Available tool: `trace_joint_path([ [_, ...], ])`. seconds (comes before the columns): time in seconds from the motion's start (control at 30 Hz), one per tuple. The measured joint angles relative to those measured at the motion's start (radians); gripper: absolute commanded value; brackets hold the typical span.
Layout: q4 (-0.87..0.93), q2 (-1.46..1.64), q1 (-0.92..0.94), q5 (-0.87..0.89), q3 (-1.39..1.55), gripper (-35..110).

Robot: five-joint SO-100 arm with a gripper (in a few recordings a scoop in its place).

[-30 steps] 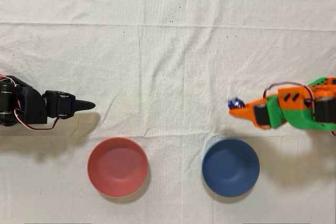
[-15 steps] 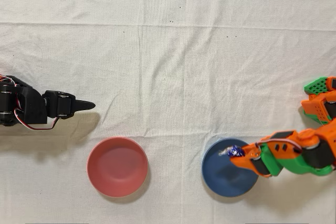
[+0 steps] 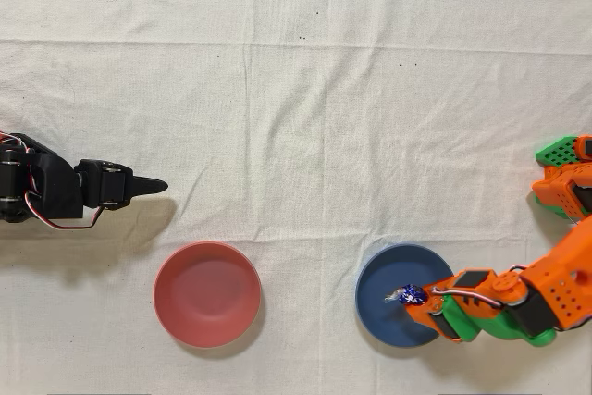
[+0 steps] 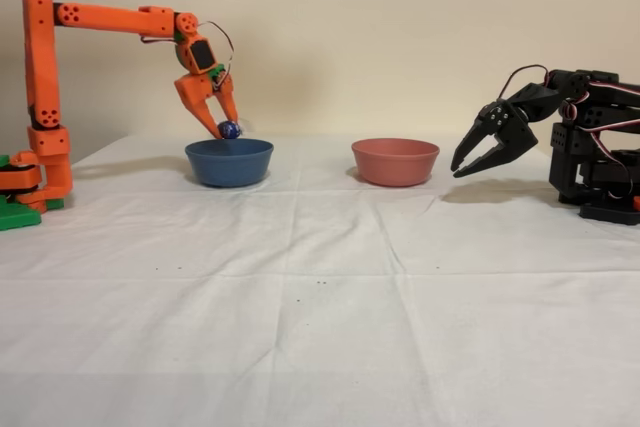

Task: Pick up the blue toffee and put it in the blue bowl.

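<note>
My orange gripper (image 3: 418,300) (image 4: 226,127) is shut on the blue toffee (image 3: 410,295) (image 4: 229,130), a small shiny dark blue candy with clear wrapper ends. In the fixed view the toffee hangs just above the rim of the blue bowl (image 4: 229,162). Seen from overhead, it sits over the middle of the blue bowl (image 3: 384,307), with the orange arm reaching in from the lower right.
A pinkish-red bowl (image 3: 206,294) (image 4: 395,161) stands beside the blue one. The idle black arm (image 3: 55,191) (image 4: 560,137) rests at the left edge of the overhead view. White cloth covers the table.
The gripper has swung with the toffee from beyond the bowl's top edge in the overhead view, over its rim, to above its middle.
</note>
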Motion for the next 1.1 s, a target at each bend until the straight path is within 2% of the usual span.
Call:
trace_joint_path([
  [0.3, 0.0, -0.034, -0.005, 0.043, -0.044, 33],
  [0.73, 0.035, -0.032, -0.005, 0.054, -0.044, 35],
  [0.83, 0.051, -0.02, 0.005, 0.041, -0.021, 32],
  [0.93, 0.052, 0.015, 0.014, 0.025, 0.009, 15],
  [1.1, 0.052, 0.126, 0.058, -0.006, 0.08, 5],
])
